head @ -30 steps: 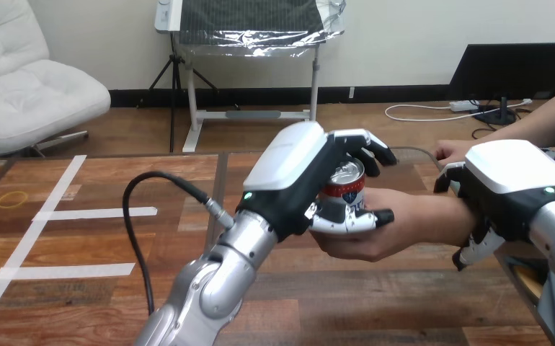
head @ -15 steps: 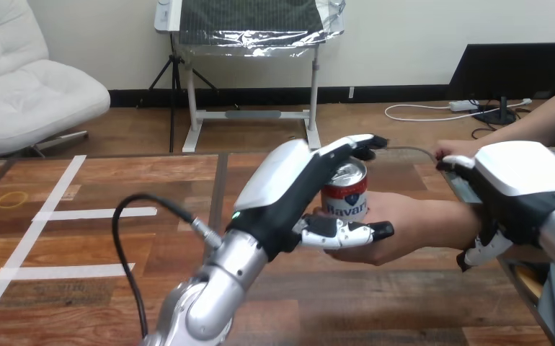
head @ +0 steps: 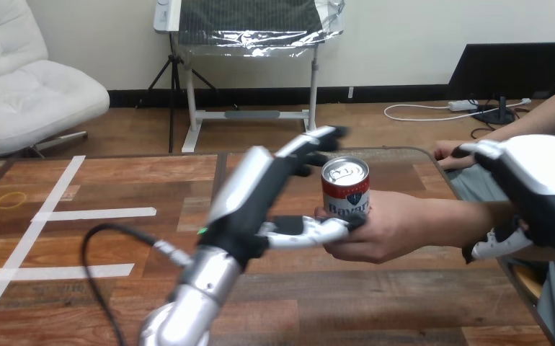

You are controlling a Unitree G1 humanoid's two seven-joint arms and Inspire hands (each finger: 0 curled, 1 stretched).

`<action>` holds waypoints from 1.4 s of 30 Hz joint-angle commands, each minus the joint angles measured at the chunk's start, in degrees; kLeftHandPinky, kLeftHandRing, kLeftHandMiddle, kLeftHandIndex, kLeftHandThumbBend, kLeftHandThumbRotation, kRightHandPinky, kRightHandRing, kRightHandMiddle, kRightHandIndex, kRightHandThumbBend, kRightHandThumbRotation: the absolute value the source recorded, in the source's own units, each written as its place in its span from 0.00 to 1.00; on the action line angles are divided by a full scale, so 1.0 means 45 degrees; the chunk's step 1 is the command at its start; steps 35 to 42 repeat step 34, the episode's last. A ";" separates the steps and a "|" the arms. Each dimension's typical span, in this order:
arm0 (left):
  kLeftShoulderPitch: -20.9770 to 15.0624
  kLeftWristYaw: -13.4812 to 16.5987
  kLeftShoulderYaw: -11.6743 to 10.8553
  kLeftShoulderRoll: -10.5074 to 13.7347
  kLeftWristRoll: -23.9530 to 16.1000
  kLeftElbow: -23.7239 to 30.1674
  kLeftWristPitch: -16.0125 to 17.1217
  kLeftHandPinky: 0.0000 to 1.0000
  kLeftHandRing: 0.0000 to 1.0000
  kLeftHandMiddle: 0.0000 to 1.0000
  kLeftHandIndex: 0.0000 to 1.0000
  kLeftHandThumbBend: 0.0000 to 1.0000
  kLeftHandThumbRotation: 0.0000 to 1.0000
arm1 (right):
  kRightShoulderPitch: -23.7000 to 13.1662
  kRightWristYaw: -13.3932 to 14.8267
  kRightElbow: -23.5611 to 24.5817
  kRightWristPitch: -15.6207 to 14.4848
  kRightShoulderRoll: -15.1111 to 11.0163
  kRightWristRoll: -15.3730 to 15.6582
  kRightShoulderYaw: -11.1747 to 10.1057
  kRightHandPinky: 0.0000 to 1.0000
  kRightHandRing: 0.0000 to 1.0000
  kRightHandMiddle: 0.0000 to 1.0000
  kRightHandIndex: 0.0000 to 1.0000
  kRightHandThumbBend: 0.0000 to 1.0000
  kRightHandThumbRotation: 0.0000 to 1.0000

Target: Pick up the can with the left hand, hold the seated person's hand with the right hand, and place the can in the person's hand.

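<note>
Head view, read from left to right. At centre-left my left robot hand (head: 249, 191) is spread wide, fingers straight, and has hold of nothing. Its upper fingers (head: 316, 139) reach past the can's top on the left side, and its lower digit lies along the base of the can (head: 345, 186). I cannot tell whether that digit touches the can or only the person's fingers.

The can stands upright at the frame's centre, resting in the person's hand (head: 379, 231), above the wooden counter (head: 332, 303). The person's fingers wrap the lower part of the can loosely.

At the right edge my right robot hand (head: 534, 191) sits over the person's wrist (head: 476, 220), with its fingers opened out above it and its thumb below.

Risks, as I judge them:
- **Snagging.** If I pull the left robot hand back along its present line, the lower digit may catch the can's base or the person's fingers and tip the can leftward onto the counter.
- **Tilting.** A knock from the right robot hand would tilt the palm, with the same result.
- **Early release.** The can is tall for its footing, so opening the right hand before the person's grip tightens looks premature.
</note>
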State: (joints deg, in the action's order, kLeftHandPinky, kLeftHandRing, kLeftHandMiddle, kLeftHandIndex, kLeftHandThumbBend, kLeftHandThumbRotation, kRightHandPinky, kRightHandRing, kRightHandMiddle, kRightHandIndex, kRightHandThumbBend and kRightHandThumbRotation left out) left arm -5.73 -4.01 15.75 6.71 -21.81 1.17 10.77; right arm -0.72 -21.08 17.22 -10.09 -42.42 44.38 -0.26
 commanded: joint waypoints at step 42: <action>0.3046 0.1844 -0.1902 -0.0809 0.2189 0.2434 0.1965 0.75 0.80 0.83 0.85 0.55 0.13 | 0.3034 0.4270 0.4421 0.1171 0.4699 -0.2665 -0.1579 0.76 0.87 0.87 0.82 0.49 0.04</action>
